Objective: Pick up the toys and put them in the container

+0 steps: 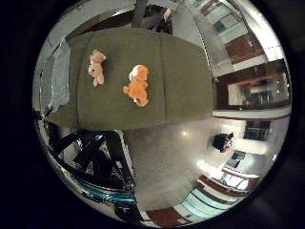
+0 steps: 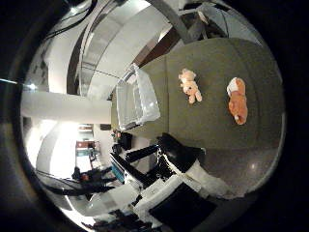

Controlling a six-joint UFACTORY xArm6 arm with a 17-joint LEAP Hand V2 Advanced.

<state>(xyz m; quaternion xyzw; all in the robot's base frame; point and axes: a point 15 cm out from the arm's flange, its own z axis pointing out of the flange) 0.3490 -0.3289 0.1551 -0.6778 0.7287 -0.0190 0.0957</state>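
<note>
Two plush toys lie on a green table (image 1: 181, 91). In the little finger side view, a small tan teddy (image 1: 96, 67) lies near a clear plastic container (image 1: 55, 81), and an orange and white plush (image 1: 138, 85) lies beside the teddy toward the table's middle. The thumb side view shows the teddy (image 2: 190, 85), the orange plush (image 2: 238, 101) and the container (image 2: 135, 97), which looks empty. My right hand (image 2: 183, 188) is well above and off the table's edge, far from both toys.
A black metal frame (image 1: 91, 153) stands beside the table's near edge, over a shiny floor (image 1: 181, 153). Furniture and windows (image 1: 253, 91) stand past the table's far side. A white pillar (image 2: 68, 104) stands beyond the container.
</note>
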